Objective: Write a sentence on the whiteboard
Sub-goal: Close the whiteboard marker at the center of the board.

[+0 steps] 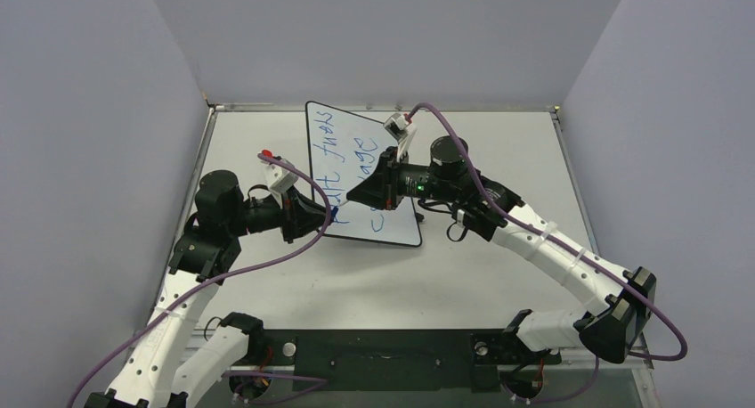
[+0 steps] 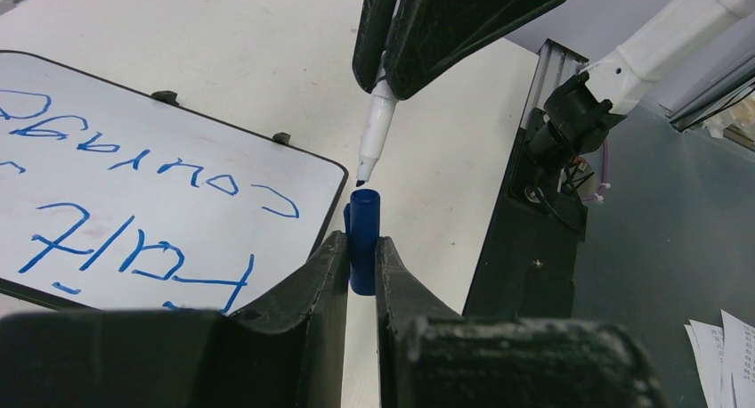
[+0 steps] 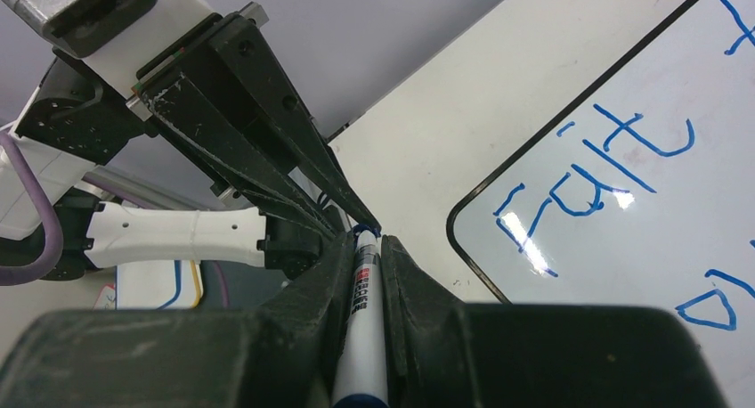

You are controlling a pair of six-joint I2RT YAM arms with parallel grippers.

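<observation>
The whiteboard [image 1: 358, 134] lies flat on the table, and the sentence [image 1: 336, 154] is on it in blue, in two lines. The left wrist view shows the whiteboard [image 2: 107, 132] and the sentence [image 2: 133, 243] at left. My left gripper [image 2: 361, 246] is shut on a blue marker cap [image 2: 363, 230], held nearly level beside the board's near corner. My right gripper [image 3: 367, 240] is shut on a white marker [image 3: 363, 337]. In the left wrist view the marker [image 2: 379, 127] points down, its tip just above the cap's open end. The two grippers [image 1: 328, 215] [image 1: 353, 196] meet over the board's near left edge.
The white table [image 1: 499, 274] is walled on three sides. A black base plate [image 1: 383, 350] runs along the near edge between the arm mounts. Purple cables [image 1: 267, 264] loop beside both arms. Loose papers [image 2: 723, 346] lie beyond the table's edge.
</observation>
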